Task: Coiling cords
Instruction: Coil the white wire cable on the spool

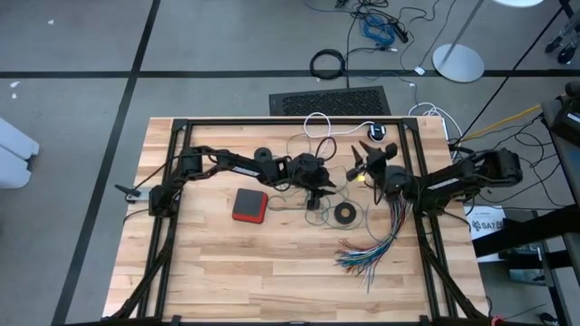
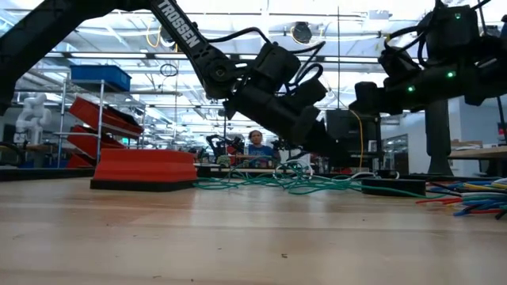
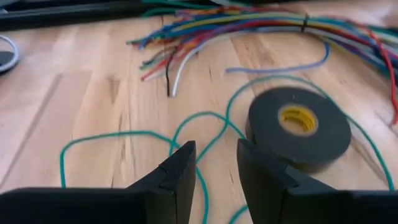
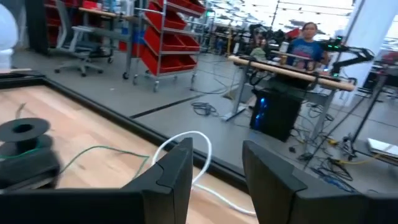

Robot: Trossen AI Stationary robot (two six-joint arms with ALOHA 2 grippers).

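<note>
The teal-green cord (image 3: 124,134) lies in loose loops on the wooden table (image 1: 227,281), at its middle (image 1: 288,201). My left gripper (image 3: 214,149) slants down over it, open; a strand of the cord runs on the table between its two fingers, and I cannot tell whether they touch it. The white cord (image 1: 313,119) curls at the far edge and joins a small round black-and-white piece (image 1: 376,132). My right gripper (image 4: 217,149) is open, held level above the table near the white cord's loop (image 4: 202,146), with nothing between its fingers.
A black tape ring (image 3: 298,127) lies just beside the teal cord, to the right of my left gripper (image 1: 317,192). A fanned bundle of multicoloured wires (image 1: 372,249) spreads at the near right. A red box (image 1: 249,206) sits left of centre. A black frame (image 1: 272,121) edges the table.
</note>
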